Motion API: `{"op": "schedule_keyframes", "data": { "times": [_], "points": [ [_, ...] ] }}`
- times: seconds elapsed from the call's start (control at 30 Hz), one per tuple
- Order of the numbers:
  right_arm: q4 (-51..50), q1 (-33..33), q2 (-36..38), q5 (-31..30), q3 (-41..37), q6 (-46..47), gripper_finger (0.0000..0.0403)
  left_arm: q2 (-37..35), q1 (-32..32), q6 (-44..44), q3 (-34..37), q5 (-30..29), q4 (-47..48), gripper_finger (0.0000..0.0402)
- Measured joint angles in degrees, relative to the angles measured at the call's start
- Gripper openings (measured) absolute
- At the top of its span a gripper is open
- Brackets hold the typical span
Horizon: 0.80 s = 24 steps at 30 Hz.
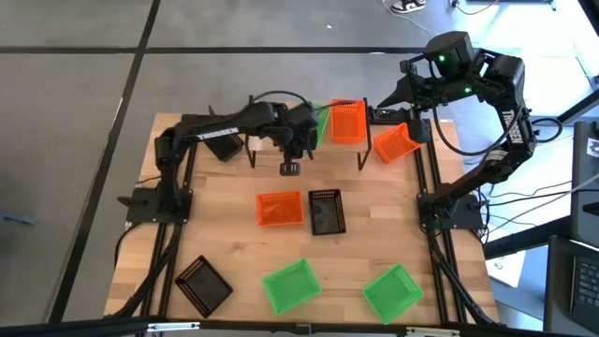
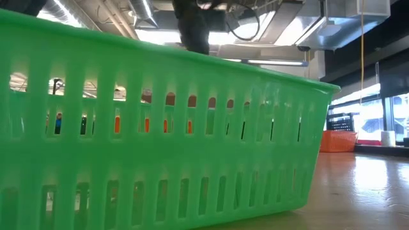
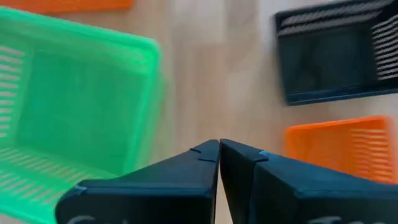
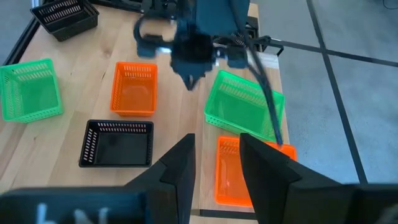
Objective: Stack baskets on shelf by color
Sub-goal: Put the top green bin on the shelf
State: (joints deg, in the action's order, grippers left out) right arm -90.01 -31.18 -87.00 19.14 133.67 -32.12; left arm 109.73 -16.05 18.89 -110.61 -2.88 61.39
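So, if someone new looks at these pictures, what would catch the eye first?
Probably the bright baskets scattered on the wooden table: two green baskets at its near edge, and an orange basket beside a black basket in the middle. Next, the left pincer, shut and empty, hangs in front of the shelf, where a green basket and an orange one already sit.

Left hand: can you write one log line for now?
left hand: shut, empty, over shelf | right hand: open, raised | green basket: on shelf

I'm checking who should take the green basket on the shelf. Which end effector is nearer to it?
Left. The left end effector hangs shut right beside the green basket at the shelf; the right end effector is open, raised farther off past the shelf's other end.
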Motion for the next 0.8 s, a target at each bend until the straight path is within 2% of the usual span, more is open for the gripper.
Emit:
{"op": "schedule_keyframes", "data": {
  "times": [0.3, 0.8],
  "points": [
    [0.0, 0.0, 0.0, 0.4, 0.0, 0.1, 0.0122, 2.6, -0.8, 5.6, 0.0, -1.5, -4.3, 0.0],
    [0.0, 0.0, 0.0, 0.5, 0.0, 0.0, 0.0122, 2.6, -3.9, 6.2, 0.0, -0.6, -13.8, 0.0]
  ]
}}
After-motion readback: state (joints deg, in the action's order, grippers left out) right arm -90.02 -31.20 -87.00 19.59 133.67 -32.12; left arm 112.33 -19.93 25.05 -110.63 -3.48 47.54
